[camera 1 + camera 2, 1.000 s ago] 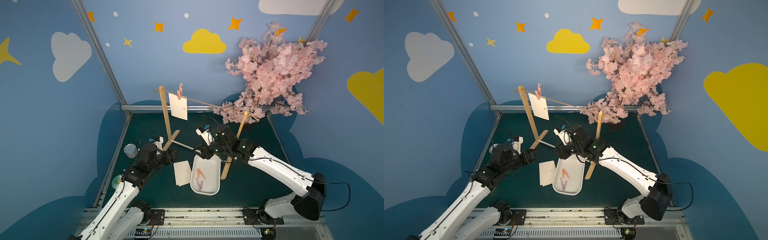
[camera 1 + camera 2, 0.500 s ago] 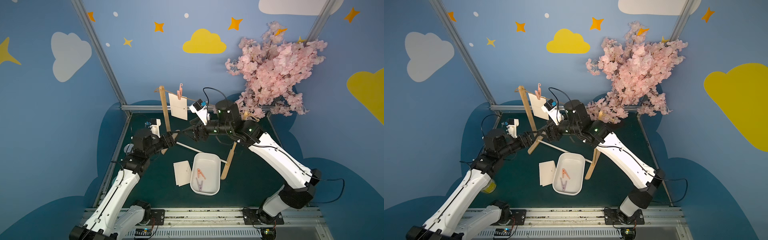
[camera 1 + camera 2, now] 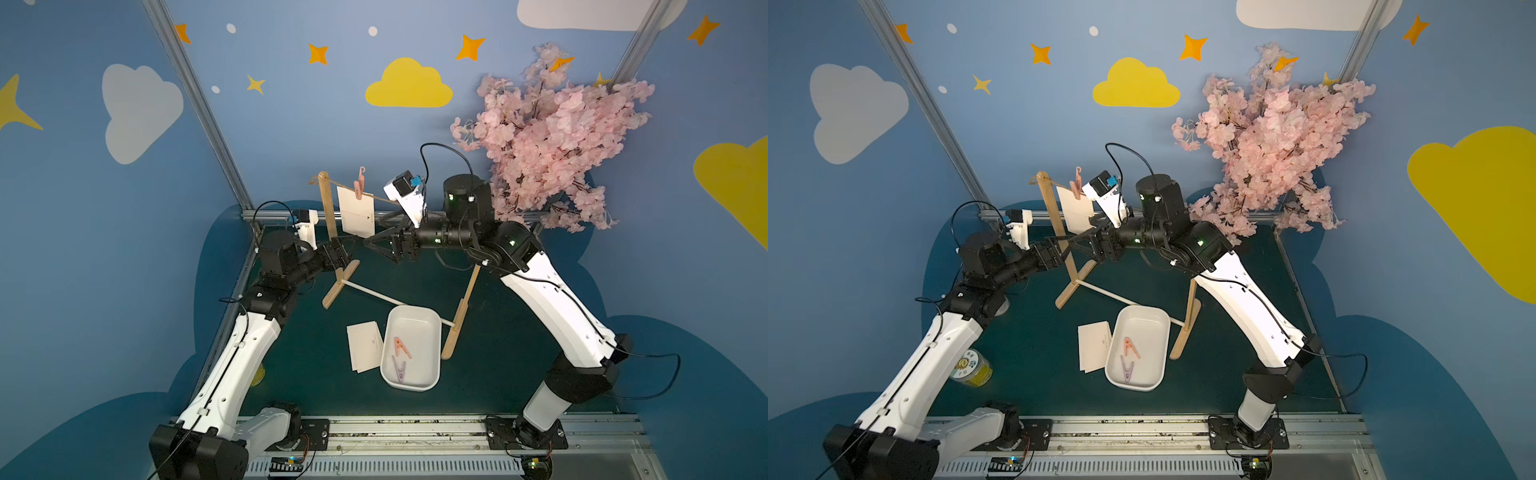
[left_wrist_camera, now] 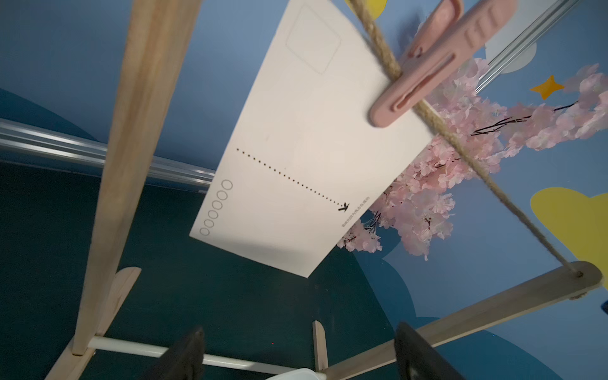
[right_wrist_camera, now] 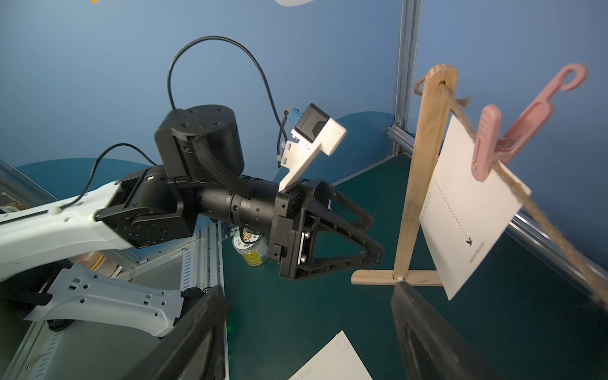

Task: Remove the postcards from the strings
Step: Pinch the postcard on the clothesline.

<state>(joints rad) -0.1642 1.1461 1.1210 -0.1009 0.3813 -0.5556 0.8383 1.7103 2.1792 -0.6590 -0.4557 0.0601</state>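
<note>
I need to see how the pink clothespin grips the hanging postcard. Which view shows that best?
The left wrist view: the pink clothespin is close and large, its tip clamping the postcard against the twine. The right wrist view shows it smaller, side-on; in both top views it is tiny.

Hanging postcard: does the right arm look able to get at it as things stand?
Probably yes. The right gripper, jaws open and empty, sits close by the hanging postcard, with nothing between them. The pink clothespin clamps the card to the twine, so it may resist a pull.
</note>
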